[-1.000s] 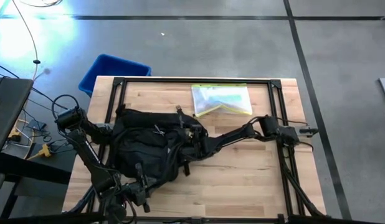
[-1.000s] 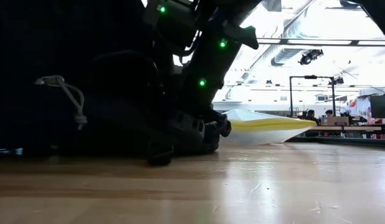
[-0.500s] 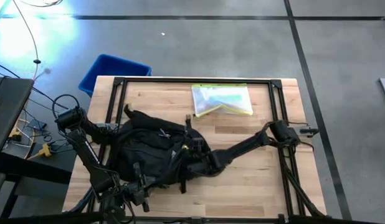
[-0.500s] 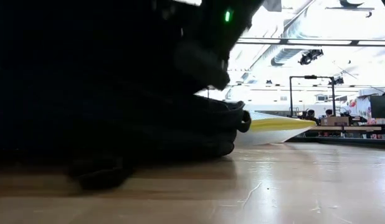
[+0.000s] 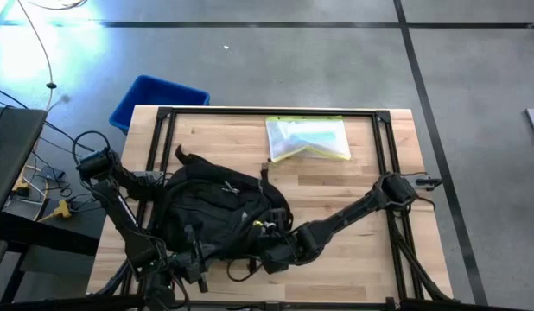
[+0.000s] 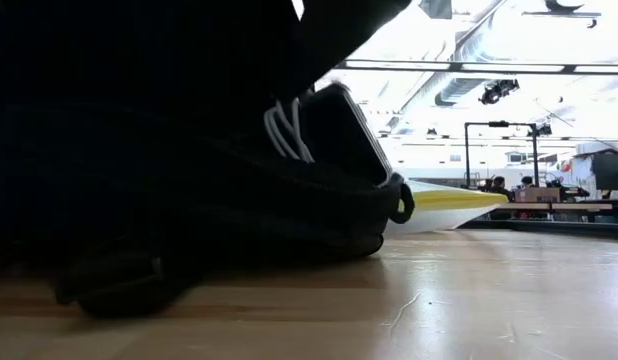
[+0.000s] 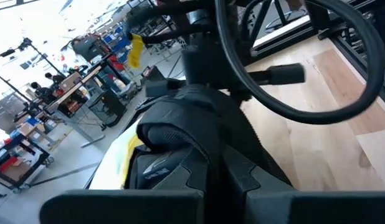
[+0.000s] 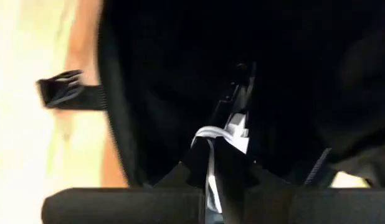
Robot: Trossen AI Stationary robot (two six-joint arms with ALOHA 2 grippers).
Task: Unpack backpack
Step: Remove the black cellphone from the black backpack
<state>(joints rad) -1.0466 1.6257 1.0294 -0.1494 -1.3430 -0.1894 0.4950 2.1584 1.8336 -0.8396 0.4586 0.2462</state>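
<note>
The black backpack lies flat on the table's left half and fills the left of the low view. My right gripper has reached across to its near right corner and is shut on a white cord pull; the cord's loops also show in the low view. My left gripper sits at the backpack's near left side, dark against dark, and its wrist view shows the backpack's fabric close in front. A black strap end trails onto the wood. My right gripper pinches the white cord pull between its two fingers at the backpack's near right corner. The cord runs down into the gap between the fingers. The arm comes in low from the table's right side. The backpack rests on the table.
A clear pouch with a yellow edge lies flat near the far edge, right of the middle, and shows behind the backpack in the low view. A blue bin stands on the floor off the far left corner. Bare wood lies to the backpack's right.
My right gripper has travelled toward the near edge along the backpack's right side, from its far right part to its near right corner, staying shut. The backpack's right part has been drawn toward the near edge with it and its outline has become rounder.
</note>
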